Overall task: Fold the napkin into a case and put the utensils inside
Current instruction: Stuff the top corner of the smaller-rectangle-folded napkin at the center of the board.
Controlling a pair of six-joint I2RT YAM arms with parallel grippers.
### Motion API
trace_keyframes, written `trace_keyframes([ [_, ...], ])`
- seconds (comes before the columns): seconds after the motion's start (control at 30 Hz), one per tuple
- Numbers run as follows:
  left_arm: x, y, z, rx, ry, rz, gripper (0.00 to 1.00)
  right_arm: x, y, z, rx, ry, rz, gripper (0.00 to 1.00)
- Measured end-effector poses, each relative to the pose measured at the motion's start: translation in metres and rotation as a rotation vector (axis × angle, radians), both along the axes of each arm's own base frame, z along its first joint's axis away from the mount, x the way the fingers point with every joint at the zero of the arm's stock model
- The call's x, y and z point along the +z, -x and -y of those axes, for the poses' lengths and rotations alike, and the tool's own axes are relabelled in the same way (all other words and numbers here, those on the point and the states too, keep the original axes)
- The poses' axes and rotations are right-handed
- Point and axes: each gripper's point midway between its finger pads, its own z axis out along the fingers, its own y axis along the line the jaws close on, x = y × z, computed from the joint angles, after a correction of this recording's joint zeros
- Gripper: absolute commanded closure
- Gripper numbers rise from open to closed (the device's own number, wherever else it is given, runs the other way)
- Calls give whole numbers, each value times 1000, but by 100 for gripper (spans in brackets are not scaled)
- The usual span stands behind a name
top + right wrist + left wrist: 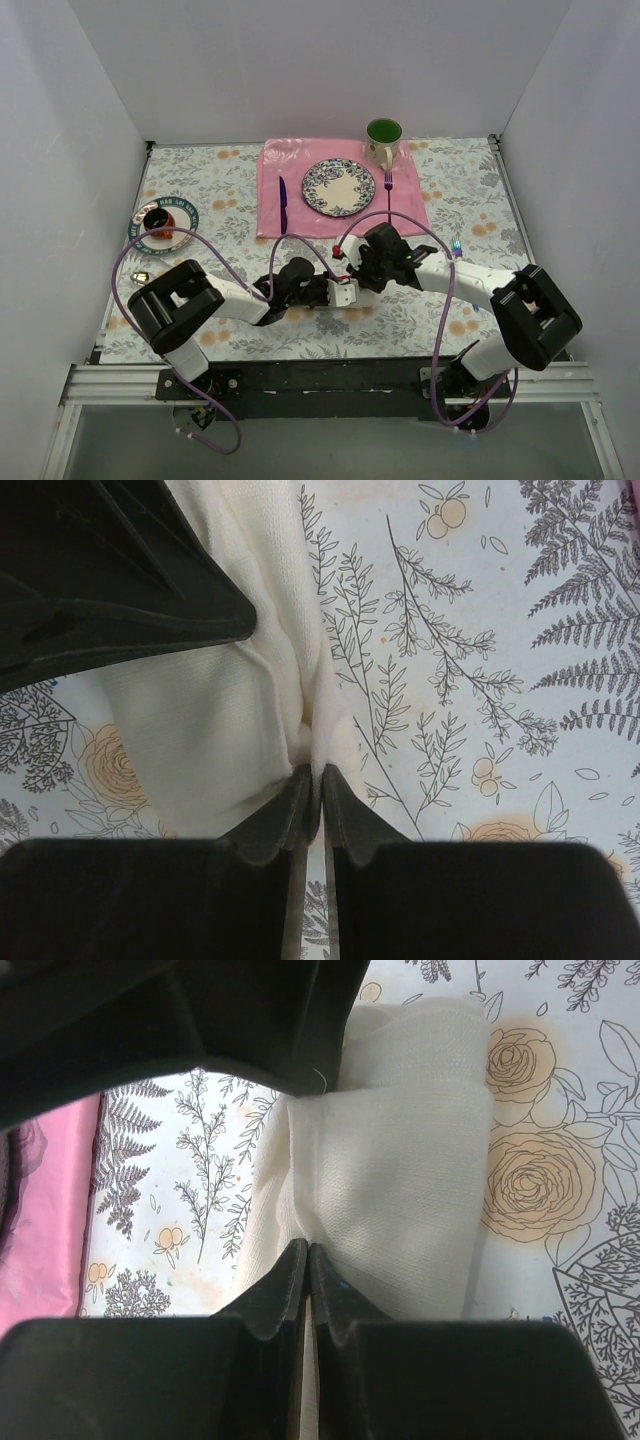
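The cream-white napkin point(344, 295) is bunched small between my two grippers at the table's near middle. In the left wrist view the napkin point(400, 1190) is folded in layers, and my left gripper point(307, 1250) is shut on its near edge. In the right wrist view my right gripper point(315, 770) is shut on a pinched fold of the napkin point(200, 720). From above, the left gripper point(325, 292) and the right gripper point(353, 280) almost touch. One iridescent utensil point(457, 247) lies to the right. A shiny spoon point(141, 277) lies at the far left.
A pink placemat point(300, 215) at the back holds a patterned plate point(338, 187), a dark purple knife point(282, 205) and a dark purple fork point(388, 185). A green-lined mug point(383, 140) stands behind them. A small dish point(163, 225) sits at the left.
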Motion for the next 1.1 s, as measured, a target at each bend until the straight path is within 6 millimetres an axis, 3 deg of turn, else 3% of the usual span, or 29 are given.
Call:
trace_keyframes([
  [0.07,0,0,0,0,0,0,100,2,1,1,-13,-5,-13,78],
  [0.1,0,0,0,0,0,0,100,4,2,2,-17,-8,-19,66],
  [0.2,0,0,0,0,1,0,100,12,1,3,-43,-28,-29,44],
  [0.3,-1,0,1,1,4,-1,100,25,-3,5,-61,-55,-20,40],
  [0.47,-1,-1,2,5,10,-5,100,36,-2,1,-59,-91,-45,56],
  [0.6,-1,-1,2,7,11,-8,100,37,0,-7,-56,-99,-95,57],
  [0.93,-1,-1,2,8,12,-11,100,14,-3,-4,-86,-26,-154,58],
  [1.1,-1,-1,2,9,12,-11,100,3,-1,-1,-89,18,-141,69],
])
